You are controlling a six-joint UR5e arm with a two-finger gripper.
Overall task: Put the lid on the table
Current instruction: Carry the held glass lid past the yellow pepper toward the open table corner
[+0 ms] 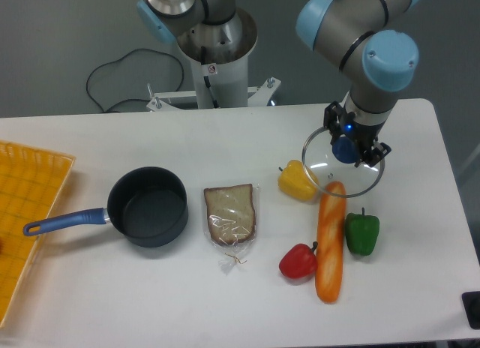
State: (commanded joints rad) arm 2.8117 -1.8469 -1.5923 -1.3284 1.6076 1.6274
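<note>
The round glass lid (324, 170) with a thin metal rim and blue knob (344, 149) hangs above the white table (225, 134) at the right, over the yellow pepper and the top of the baguette. My gripper (346, 144) is shut on the blue knob from above and holds the lid roughly level. The dark saucepan (147, 206) with a blue handle sits uncovered at the left of the table.
A yellow pepper (295, 181), a baguette (330, 243), a green pepper (362, 233) and a red pepper (299, 262) lie under and below the lid. A bagged bread slice (231, 217) lies mid-table. A yellow-orange tray (26, 213) is at the left edge.
</note>
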